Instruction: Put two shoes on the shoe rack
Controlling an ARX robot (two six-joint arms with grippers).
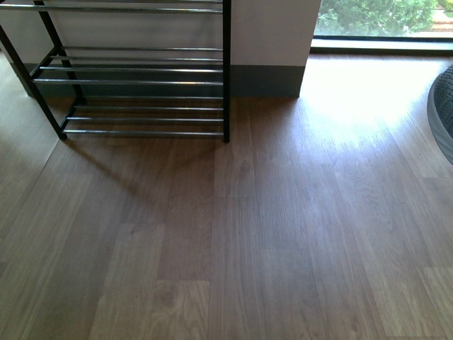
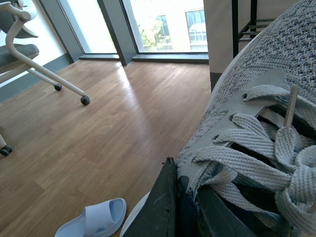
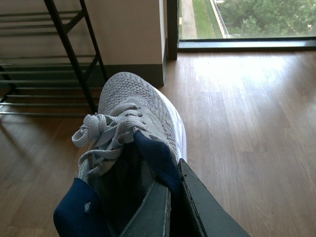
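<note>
Shoe rack (image 1: pixel 141 81) tiers I can see hold nothing yet: left pincer (image 2: pixel 183 207) clamps a grey sneaker (image 2: pixel 256 98), right pincer (image 3: pixel 173 200) clamps the second sneaker (image 3: pixel 133 98), so both placements are left.

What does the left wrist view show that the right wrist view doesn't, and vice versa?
Only the left wrist view: a pale-blue rubber slide lying on the floor and a white wheeled office chair base. Only the right wrist view: the black-framed, chrome-rod shoe rack down to its foot on the floor; the left wrist view catches just a sliver of that frame. Both: a grey knit laced sneaker clamped at its collar in dark jaws, the wooden plank floor, and bright windows.
</note>
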